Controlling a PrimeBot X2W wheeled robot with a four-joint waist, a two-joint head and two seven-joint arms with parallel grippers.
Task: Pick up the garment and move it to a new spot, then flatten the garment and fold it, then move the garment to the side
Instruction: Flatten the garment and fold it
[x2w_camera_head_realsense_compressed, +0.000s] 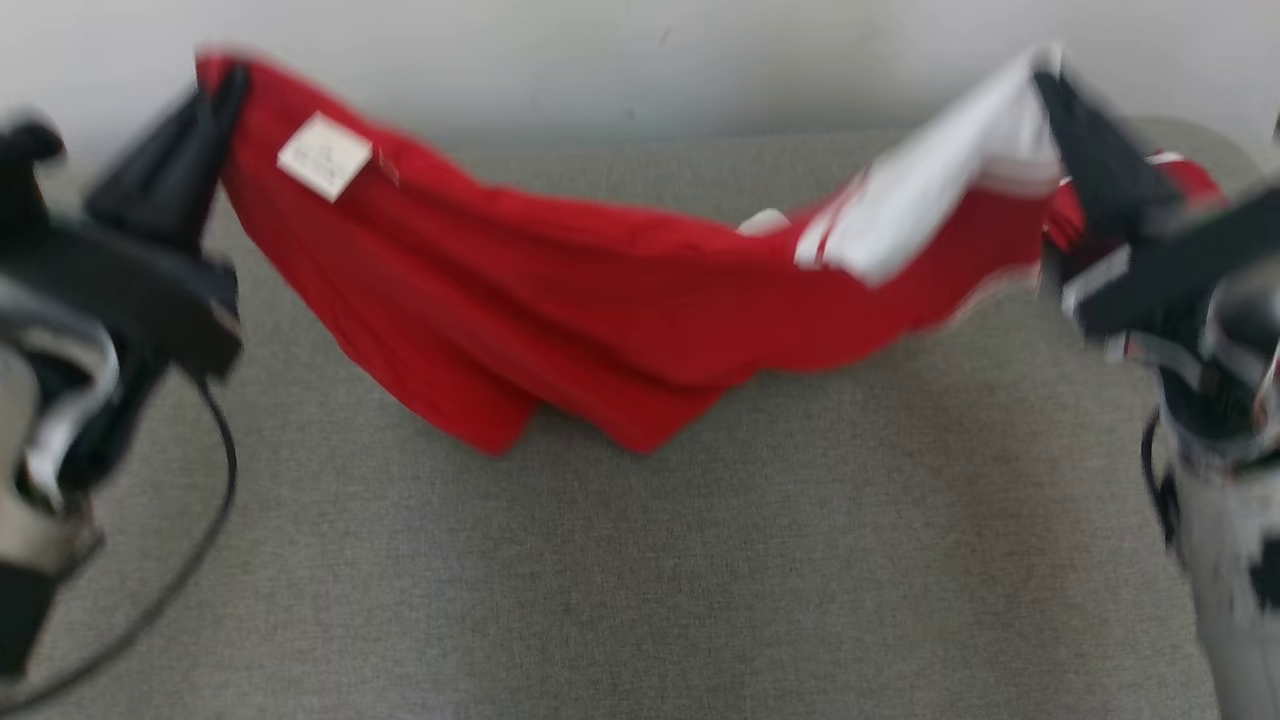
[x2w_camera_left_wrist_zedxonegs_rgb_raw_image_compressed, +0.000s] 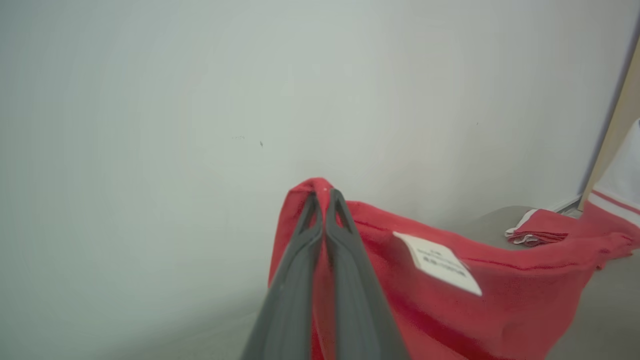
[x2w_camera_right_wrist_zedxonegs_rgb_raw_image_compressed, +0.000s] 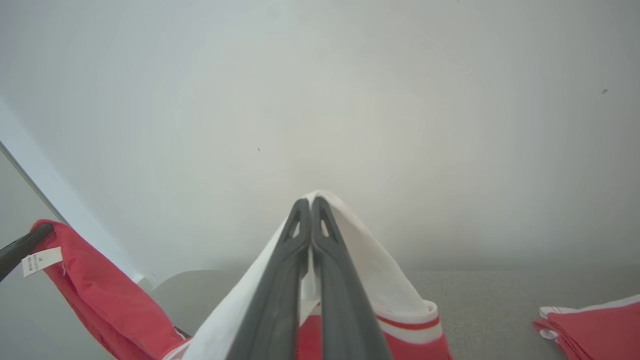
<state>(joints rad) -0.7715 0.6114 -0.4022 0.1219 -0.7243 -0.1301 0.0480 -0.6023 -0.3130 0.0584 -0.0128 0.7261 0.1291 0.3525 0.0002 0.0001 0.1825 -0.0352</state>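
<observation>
The garment (x2w_camera_head_realsense_compressed: 600, 290), red with white trim, hangs stretched between both grippers above the grey surface (x2w_camera_head_realsense_compressed: 640, 600). Its middle sags low at centre; whether the lowest folds touch the surface cannot be told. The left gripper (x2w_camera_left_wrist_zedxonegs_rgb_raw_image_compressed: 324, 195) is closed on a red corner at the far left, fingers pressed together with cloth pinched at the tips. The right gripper (x2w_camera_right_wrist_zedxonegs_rgb_raw_image_compressed: 310, 202) is clamped likewise on a white edge at the far right. Holding two well-separated points lets the cloth spread under its own weight, which reduces bunching before it is laid down. A white label (x2w_camera_head_realsense_compressed: 325, 155) sits near the left corner, facing up, which suggests the inside of the cloth is exposed there. A folded red stack (x2w_camera_right_wrist_zedxonegs_rgb_raw_image_compressed: 590, 325) lies on the surface at the far right, apart from the held garment, and the lay-down spot should avoid it. Judged stage: carrying to a new spot, flattening not yet begun. The next move calls for lowering both ends evenly under tension, so the sag lands first without creasing. The head view is blurred, so fine detail is uncertain.
</observation>
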